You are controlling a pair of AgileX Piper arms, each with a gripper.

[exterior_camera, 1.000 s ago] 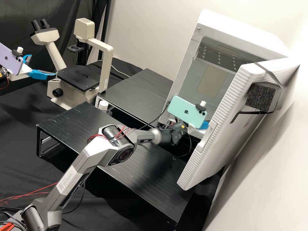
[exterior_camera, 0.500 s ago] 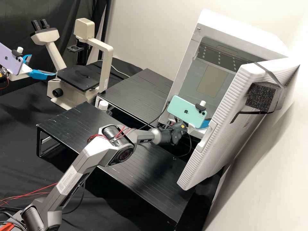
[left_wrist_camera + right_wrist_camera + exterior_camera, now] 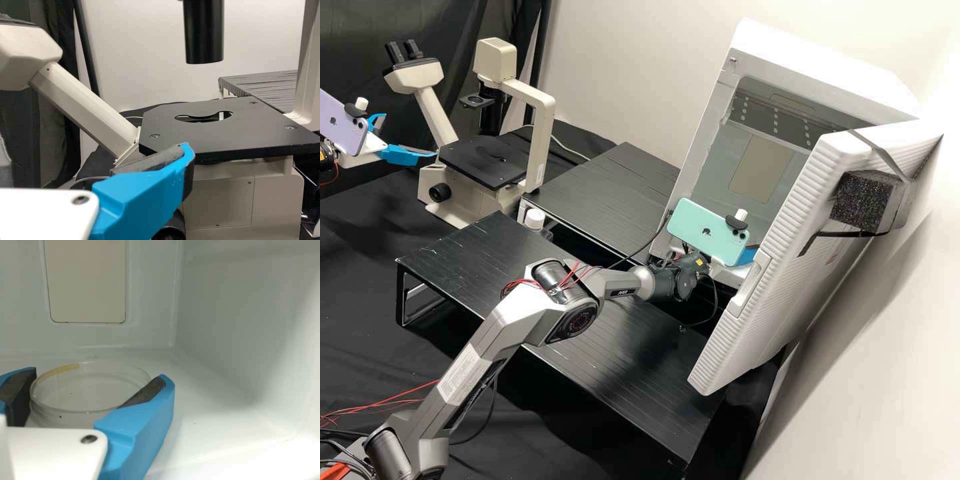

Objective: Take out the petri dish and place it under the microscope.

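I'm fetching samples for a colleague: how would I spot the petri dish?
Inside the open white cabinet, between the blue fingers of the right gripper, sits the petri dish. Unlike them, it is clear, round and shallow, with a yellowish strip on its rim.

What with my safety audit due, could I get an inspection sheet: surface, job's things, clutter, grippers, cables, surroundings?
Surface: two black risers; pale scuffs on the nearer one.
Job's things: clear petri dish inside the white cabinet, not yet under the microscope.
Clutter: white-capped bottle by the nearer riser.
Grippers: left gripper open beside the microscope; right gripper at the dish, grip unclear.
Cables: red wires loose around the right arm; black cable hanging by its wrist.
Surroundings: cabinet door open, foam block strapped on; black curtain behind the microscope.
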